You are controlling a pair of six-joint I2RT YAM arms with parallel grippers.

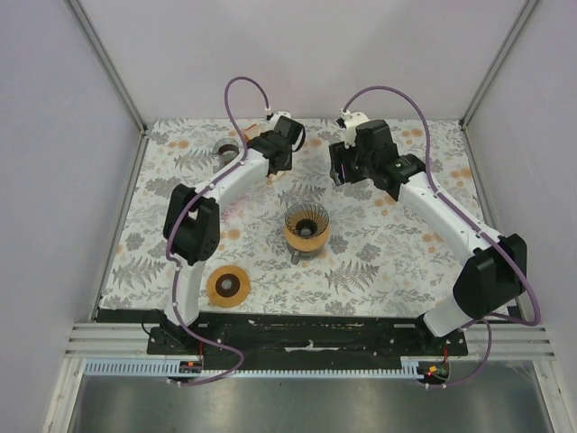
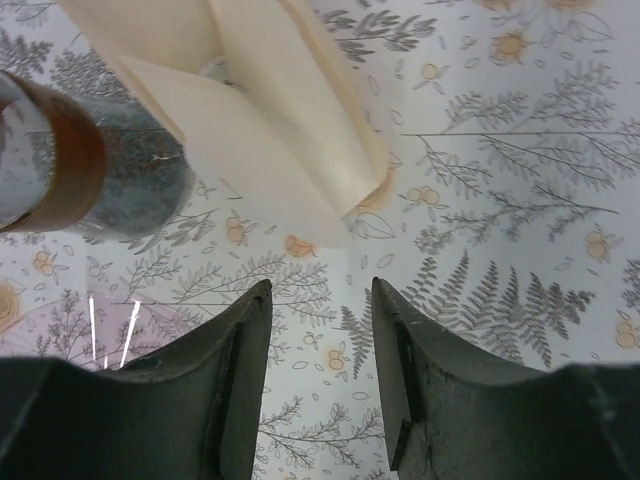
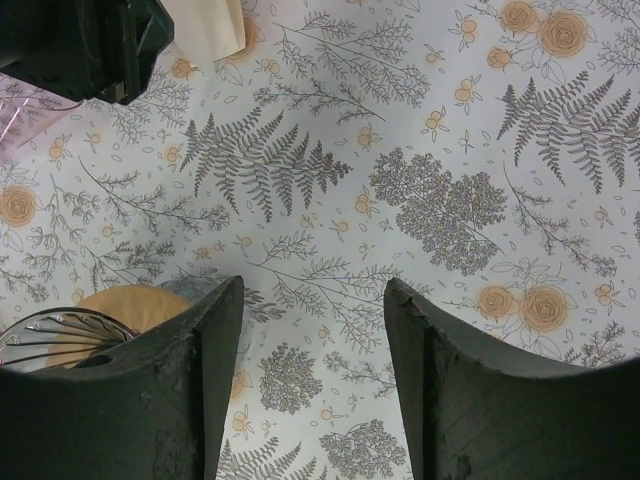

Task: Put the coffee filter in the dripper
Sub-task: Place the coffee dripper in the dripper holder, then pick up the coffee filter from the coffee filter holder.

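Observation:
The cream paper coffee filter (image 2: 262,120) lies on the floral cloth at the far left-middle, next to a glass jar; it also shows in the top view (image 1: 255,133) and in the right wrist view (image 3: 205,30). The dripper (image 1: 306,225), a wire cone over an orange base, stands mid-table, and its edge shows in the right wrist view (image 3: 70,330). My left gripper (image 2: 320,300) is open and empty just short of the filter, seen from above (image 1: 269,150). My right gripper (image 3: 312,300) is open and empty above bare cloth, right of the dripper's far side (image 1: 339,171).
A glass jar with a brown band (image 2: 70,165) stands against the filter's left side, also in the top view (image 1: 227,149). A brown ring-shaped disc (image 1: 227,286) lies near the left arm's base. White walls enclose the table on three sides.

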